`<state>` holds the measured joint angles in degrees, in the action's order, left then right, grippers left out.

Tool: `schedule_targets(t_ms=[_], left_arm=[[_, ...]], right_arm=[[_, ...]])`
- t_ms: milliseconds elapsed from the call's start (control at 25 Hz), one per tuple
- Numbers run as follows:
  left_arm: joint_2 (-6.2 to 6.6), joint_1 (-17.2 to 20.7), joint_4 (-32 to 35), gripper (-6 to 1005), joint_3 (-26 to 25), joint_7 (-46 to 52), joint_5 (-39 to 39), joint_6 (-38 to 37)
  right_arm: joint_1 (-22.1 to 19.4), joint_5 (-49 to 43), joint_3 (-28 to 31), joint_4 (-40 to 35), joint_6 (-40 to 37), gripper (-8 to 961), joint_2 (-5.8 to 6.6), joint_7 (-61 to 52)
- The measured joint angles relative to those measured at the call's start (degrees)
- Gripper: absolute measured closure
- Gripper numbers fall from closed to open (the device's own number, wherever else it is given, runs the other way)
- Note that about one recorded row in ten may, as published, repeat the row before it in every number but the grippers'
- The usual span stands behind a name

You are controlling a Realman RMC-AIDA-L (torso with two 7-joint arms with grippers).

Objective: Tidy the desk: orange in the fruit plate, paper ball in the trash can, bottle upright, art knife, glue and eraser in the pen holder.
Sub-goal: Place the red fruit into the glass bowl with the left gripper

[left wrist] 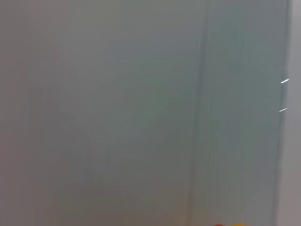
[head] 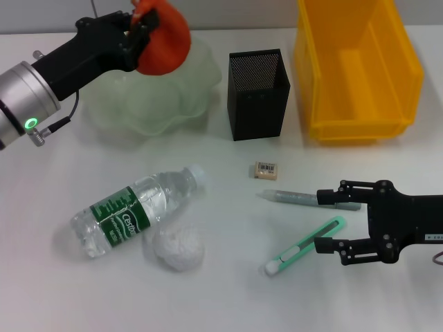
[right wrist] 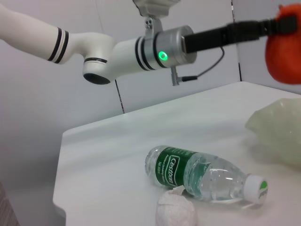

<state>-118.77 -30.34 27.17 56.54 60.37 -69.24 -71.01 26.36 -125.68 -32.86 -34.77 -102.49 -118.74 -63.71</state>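
Orange above fruit plate

red-orange orange, pale-green fruit plate, yellow trash can, black mesh pen holder

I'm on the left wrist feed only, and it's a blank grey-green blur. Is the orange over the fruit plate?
Observer: Yes. The left gripper holds the orange in its fingers, raised above the fruit plate and not resting in it.
Operator: Where's the right gripper?
Observer: The right gripper is low on the robot's right side of the table. Its fingers are open and empty, with the ends of the glue and the art knife beside them.
Operator: And the bottle?
Observer: The bottle is lying on its side, with the paper ball touching it.
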Motion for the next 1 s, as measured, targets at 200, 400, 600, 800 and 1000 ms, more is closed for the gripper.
schedule_targets(t_ms=[200,400,600,800,1000], left_arm=[[-0.31,-3.2,-6.9,896,0.2,-7.8,5.2,9.7],[-0.34,-4.1,-8.5,828,0.1,-10.9,5.6,13.2],[-0.36,-4.8,-9.3,735,0.1,-11.4,5.6,16.0],[-0.35,-4.9,-9.5,637,0.3,-11.5,5.6,16.4],[-0.30,-4.9,-9.5,337,0.1,-10.9,5.6,15.4]], right_arm=[[0.0,0.0,0.0,0.0,-0.3,151,-0.01,0.0],[0.0,0.0,0.0,0.0,-0.6,151,-0.05,0.0],[0.0,0.0,0.0,-0.1,-0.8,151,-0.08,-0.1],[0.1,0.0,0.0,-0.1,-0.8,151,-0.08,-0.1],[0.1,0.0,0.0,-0.1,-0.8,150,-0.06,-0.1]])
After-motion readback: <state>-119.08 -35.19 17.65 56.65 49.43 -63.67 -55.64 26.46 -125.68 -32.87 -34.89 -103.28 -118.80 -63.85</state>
